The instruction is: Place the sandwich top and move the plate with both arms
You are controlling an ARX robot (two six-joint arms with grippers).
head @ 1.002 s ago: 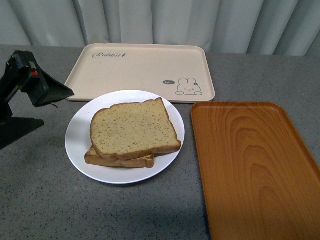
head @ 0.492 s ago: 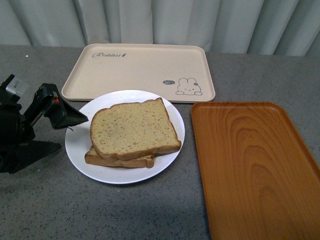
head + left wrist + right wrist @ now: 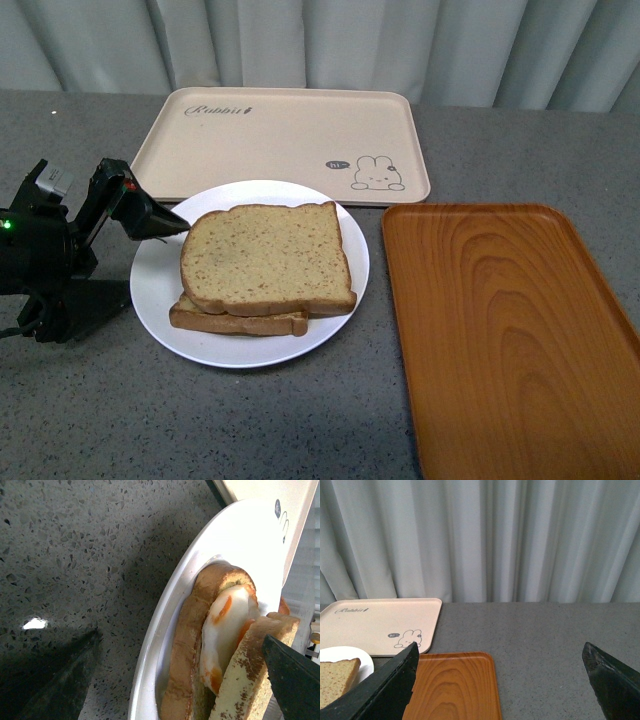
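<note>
The sandwich top lies face up on the lower bread slice, offset slightly to the far side so that the lower slice's near crust shows. Both slices sit on the white plate, left of centre on the grey speckled countertop. In the left wrist view, the sandwich top stands tilted above a fried egg that rests on the lower slice. A gap shows between egg and top at this edge.

The left gripper is at the plate's left rim, jaws spread wide and clamping nothing. One finger reaches over the rim to the far-left corner of the sandwich top. Contact there cannot be confirmed. The left wrist view places the other finger low over the countertop, outside the plate rim.

The right gripper appears only in its own wrist view. Its jaws are fully apart and empty, raised above the table.

The beige rabbit-printed tray lies just behind the plate. The rectangular wood-grain tray lies just right of the plate. A pale curtain closes the background.
</note>
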